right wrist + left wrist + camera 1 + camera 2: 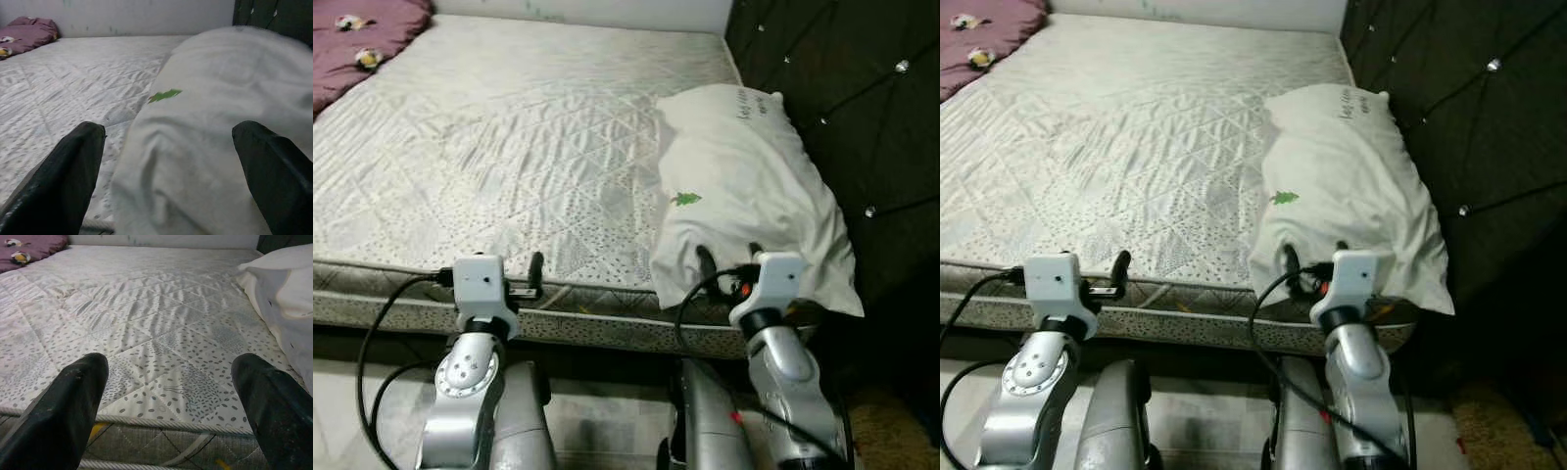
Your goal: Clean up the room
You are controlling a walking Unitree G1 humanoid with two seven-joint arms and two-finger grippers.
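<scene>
A white pillow [744, 186] with a small green print lies along the right side of the bed, against the dark headboard [862, 98]. Its near end overhangs the front edge of the quilted mattress [509, 147]. My right gripper [730, 257] is open at that near end, its fingers [73, 171] spread wide with the pillow's end beyond them. My left gripper [168, 377] is open too, level with the mattress's front edge and left of the pillow, with nothing between its fingers.
A purple blanket [357, 39] with small yellow and white shapes on it is bunched at the bed's far left corner. The tufted headboard walls off the right side. Pale floor tiles [342, 392] show below the bed, and a fuzzy rug [891, 431] lies at lower right.
</scene>
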